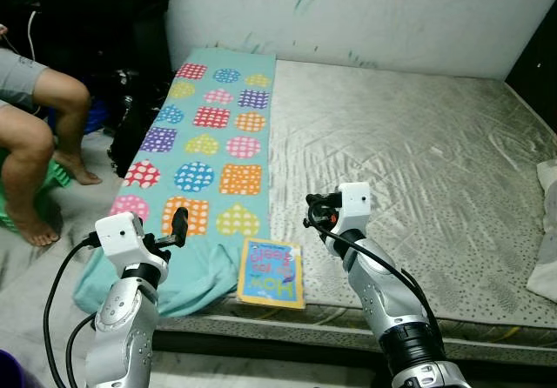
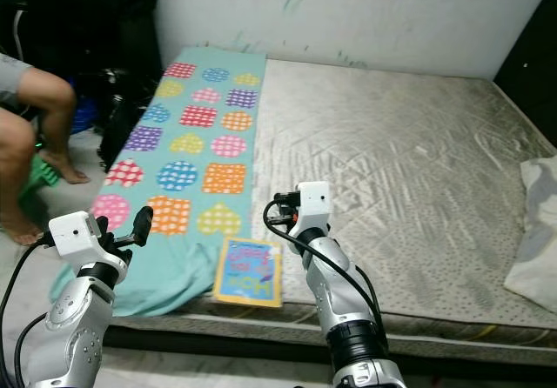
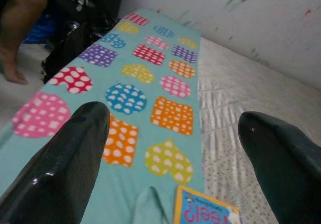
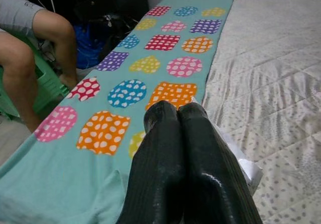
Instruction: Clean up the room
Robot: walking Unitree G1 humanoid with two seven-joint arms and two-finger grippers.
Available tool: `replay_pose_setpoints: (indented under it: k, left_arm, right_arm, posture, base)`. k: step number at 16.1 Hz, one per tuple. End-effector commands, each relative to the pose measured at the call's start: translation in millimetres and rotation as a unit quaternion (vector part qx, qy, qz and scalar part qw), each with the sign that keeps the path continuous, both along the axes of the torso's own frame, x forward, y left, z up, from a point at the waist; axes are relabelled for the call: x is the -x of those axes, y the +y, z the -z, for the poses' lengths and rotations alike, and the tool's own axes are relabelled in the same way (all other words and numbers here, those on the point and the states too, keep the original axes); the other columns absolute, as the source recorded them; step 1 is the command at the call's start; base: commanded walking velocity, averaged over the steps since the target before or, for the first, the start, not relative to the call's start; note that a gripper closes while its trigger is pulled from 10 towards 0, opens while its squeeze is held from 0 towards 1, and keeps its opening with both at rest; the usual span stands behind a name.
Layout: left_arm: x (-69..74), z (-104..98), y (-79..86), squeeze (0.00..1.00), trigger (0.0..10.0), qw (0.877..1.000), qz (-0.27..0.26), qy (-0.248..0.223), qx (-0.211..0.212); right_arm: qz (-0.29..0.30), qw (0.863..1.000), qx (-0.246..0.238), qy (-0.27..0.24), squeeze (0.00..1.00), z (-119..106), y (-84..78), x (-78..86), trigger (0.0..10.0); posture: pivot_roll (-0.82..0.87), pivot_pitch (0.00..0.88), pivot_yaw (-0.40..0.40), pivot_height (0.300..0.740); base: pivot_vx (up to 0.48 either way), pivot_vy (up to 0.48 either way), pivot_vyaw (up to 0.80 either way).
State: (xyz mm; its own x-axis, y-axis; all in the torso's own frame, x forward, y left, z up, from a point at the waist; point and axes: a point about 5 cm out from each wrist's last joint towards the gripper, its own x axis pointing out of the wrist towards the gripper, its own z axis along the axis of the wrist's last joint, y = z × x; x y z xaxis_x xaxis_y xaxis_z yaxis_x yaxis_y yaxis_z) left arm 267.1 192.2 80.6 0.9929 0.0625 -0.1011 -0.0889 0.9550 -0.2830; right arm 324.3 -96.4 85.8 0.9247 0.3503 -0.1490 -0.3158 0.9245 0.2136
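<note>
Book (image 1: 271,273) lies flat at the bed's (image 1: 418,170) near edge, thin and stiff; pinch its edge with your left end effector (image 3: 170,148), fingers spread; right end effector (image 4: 183,133) is clenched on something thin and white

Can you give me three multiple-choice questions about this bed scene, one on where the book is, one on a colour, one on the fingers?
1. Where does the book lie?
A. at the mattress's near edge, beside the blanket
B. on the floor
C. against the wall

2. What is the blanket's base colour?
A. red
B. teal
C. black

3. How are the left gripper's fingers?
A. shut
B. open
C. holding the book

Answers: 1 A, it rests on the mattress by the blanket's lower corner. 2 B, teal under the dotted shapes. 3 B, the left wrist view shows a wide gap.
</note>
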Motion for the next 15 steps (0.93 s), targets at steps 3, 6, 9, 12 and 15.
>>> replay_pose_setpoints:
  k: [3,6,9,12,15]
  left_arm:
    - [-1.7,0.6,-0.2,0.00,10.0,1.000,0.001,0.006,-0.003]
    - [-2.4,0.8,0.1,0.00,10.0,1.000,0.002,0.007,-0.004]
    - [-3.0,1.2,0.4,0.00,10.0,1.000,0.002,0.009,-0.003]
    - [-3.6,1.1,0.0,0.00,10.0,1.000,0.002,0.009,-0.005]
    - [-3.6,2.6,-0.4,0.00,10.0,1.000,0.000,0.015,-0.004]
  right_arm:
    - [0.004,1.000,0.002,-0.008,0.00,-3.6,-1.8,-2.9,10.0]
    - [0.003,1.000,0.001,-0.006,0.00,-2.8,-1.0,-2.8,10.0]
    - [0.002,1.000,0.002,-0.005,0.00,-2.5,-0.3,-3.3,10.0]
    - [0.001,1.000,0.002,-0.005,0.00,-2.7,-0.4,-3.3,10.0]
    - [-0.004,1.000,0.002,-0.008,0.00,-3.6,1.0,-2.6,10.0]
  posture:
    - [-0.07,0.037,-0.044,0.740]
    - [-0.07,0.034,-0.043,0.740]
    - [-0.07,0.037,-0.042,0.740]
    - [-0.08,0.046,-0.047,0.740]
    - [-0.08,0.048,-0.048,0.740]
  base:
    - [0.000,0.447,0.00]
    - [0.000,0.471,0.00]
    - [0.000,0.480,0.00]
    - [0.000,0.480,0.00]
    - [0.000,0.480,0.00]
